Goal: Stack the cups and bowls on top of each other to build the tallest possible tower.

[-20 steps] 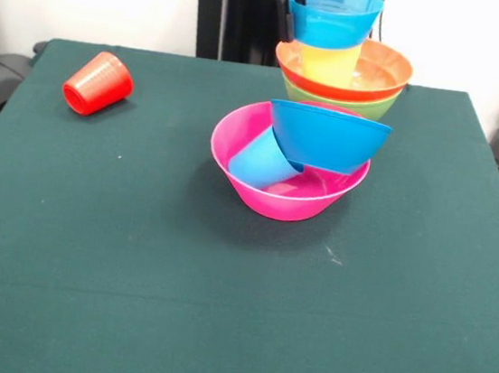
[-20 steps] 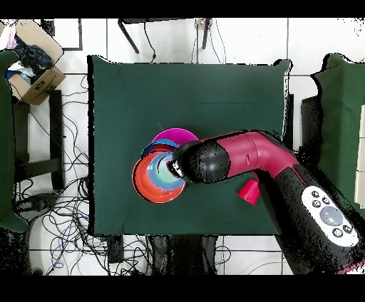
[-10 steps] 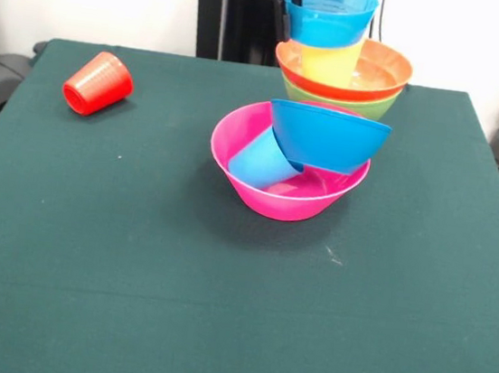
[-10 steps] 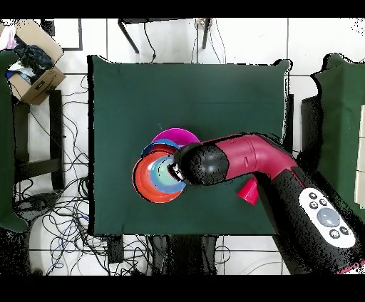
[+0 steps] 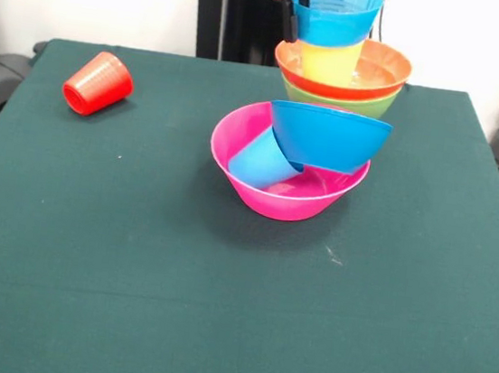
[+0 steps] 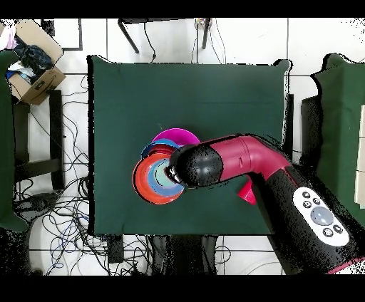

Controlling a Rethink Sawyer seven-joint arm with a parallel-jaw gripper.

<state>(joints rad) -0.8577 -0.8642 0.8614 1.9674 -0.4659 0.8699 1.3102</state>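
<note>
We've got a dark green cloth worktop (image 5: 126, 299) against a white wall. At 12 o'clock in the front view sits a nest of glossy bowls: green bowl (image 5: 342, 101) at the bottom, orange bowl (image 5: 384, 71) in it, a yellow cup (image 5: 330, 64) inside that, and a small blue bowl (image 5: 334, 17) on top. The fingers (image 5: 293, 19) are right at that small bowl's left rim, dark and mostly cut off, so we can't tell if they're clamped. At centre, the pink bowl (image 5: 271, 198) holds a tilted large blue bowl (image 5: 328, 137) and a tipped light blue cup (image 5: 262, 161). The ribbed red cup (image 5: 98, 83) lies on its side at 10 o'clock. Overhead, the arm (image 6: 242, 160) hides only the stack's right edge.
</note>
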